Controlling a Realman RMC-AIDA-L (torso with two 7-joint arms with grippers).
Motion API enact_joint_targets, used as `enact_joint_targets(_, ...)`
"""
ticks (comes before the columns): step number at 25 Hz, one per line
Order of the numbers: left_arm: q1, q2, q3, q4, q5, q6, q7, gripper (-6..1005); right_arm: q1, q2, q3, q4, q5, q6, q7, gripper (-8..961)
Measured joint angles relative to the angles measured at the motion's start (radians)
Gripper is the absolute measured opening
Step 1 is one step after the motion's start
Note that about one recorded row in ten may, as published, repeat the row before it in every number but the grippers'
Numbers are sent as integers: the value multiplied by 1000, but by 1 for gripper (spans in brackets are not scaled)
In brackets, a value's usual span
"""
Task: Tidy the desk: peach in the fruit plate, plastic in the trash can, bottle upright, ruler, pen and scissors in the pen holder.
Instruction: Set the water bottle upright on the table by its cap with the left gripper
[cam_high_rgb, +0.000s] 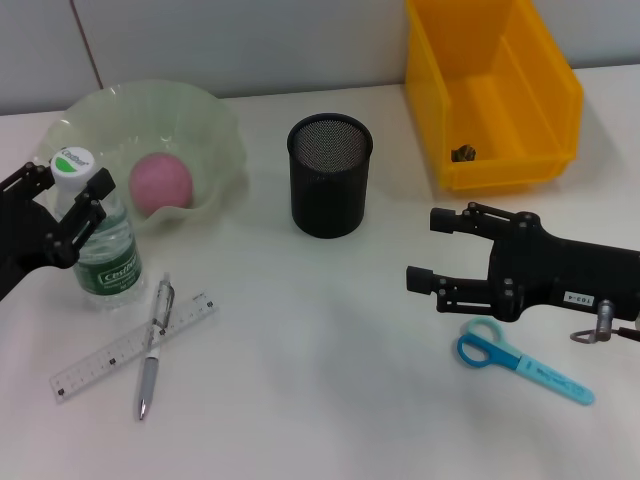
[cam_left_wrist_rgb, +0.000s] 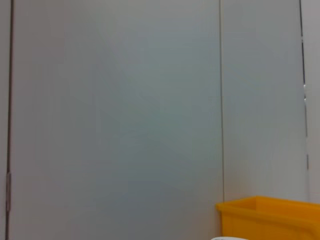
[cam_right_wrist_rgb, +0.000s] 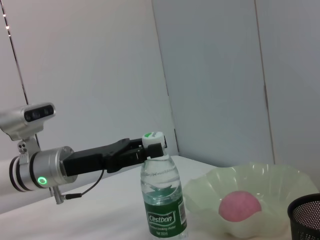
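The bottle (cam_high_rgb: 108, 250) stands upright on the desk (cam_high_rgb: 330, 340) at the left, and my left gripper (cam_high_rgb: 72, 180) is closed around its neck just under the white cap; the right wrist view shows the bottle (cam_right_wrist_rgb: 163, 200) and that gripper (cam_right_wrist_rgb: 152, 149) too. The peach (cam_high_rgb: 160, 182) lies in the fruit plate (cam_high_rgb: 210, 120). The ruler (cam_high_rgb: 120, 350) lies in front of the bottle with the pen (cam_high_rgb: 153, 350) across it. My right gripper (cam_high_rgb: 422, 248) is open and empty, just behind the scissors (cam_high_rgb: 525, 365). The pen holder (cam_high_rgb: 330, 175) stands mid-desk.
The trash can (cam_high_rgb: 490, 90) stands at the back right with a small dark scrap (cam_high_rgb: 463, 153) inside; its rim shows in the left wrist view (cam_left_wrist_rgb: 270, 215). A wall runs behind the desk. The right wrist view also shows the fruit plate (cam_right_wrist_rgb: 280, 175), peach (cam_right_wrist_rgb: 241, 205) and pen holder (cam_right_wrist_rgb: 306, 215).
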Motion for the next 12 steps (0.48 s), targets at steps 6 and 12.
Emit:
enact_joint_targets(6, -5, 0, -3, -13, -1, -23, 6, 521, 3, 0, -1, 0, 0, 0, 0, 835)
enact_joint_targets(12, -8, 0, -4, -25, -4, -26, 28, 523, 8, 0, -3, 0, -10, 0, 0, 835)
